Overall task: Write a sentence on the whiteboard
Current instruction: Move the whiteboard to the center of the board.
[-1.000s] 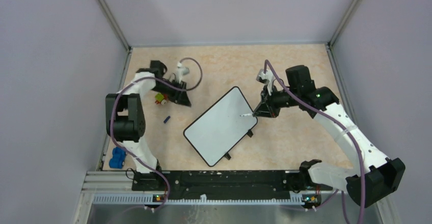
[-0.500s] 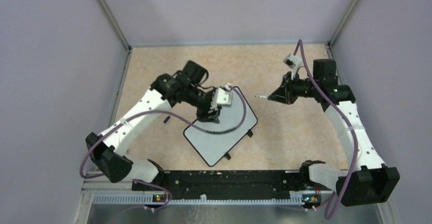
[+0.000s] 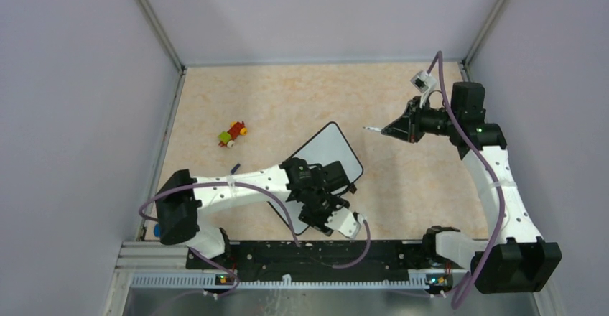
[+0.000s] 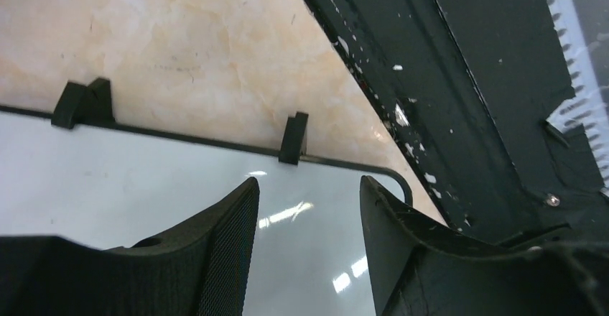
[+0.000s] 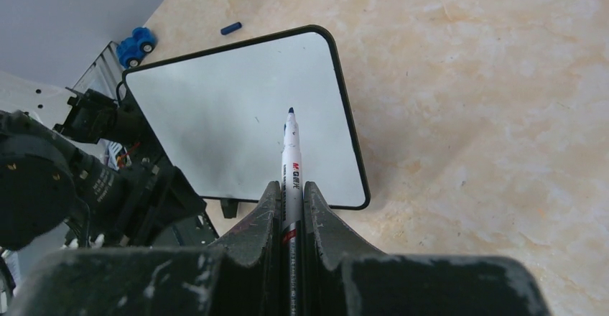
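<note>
Currently, left end effector (image 4: 309, 194) spread above whiteboard (image 4: 108, 172) edge, right end effector (image 5: 291, 190) pinching white marker (image 5: 291, 147)

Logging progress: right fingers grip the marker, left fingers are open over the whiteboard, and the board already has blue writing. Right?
Not quite. The whiteboard is blank, with no writing on it; the right wrist view shows its bare white face. The rest holds: the right fingers grip the marker, and the left fingers are open over the board.
</note>
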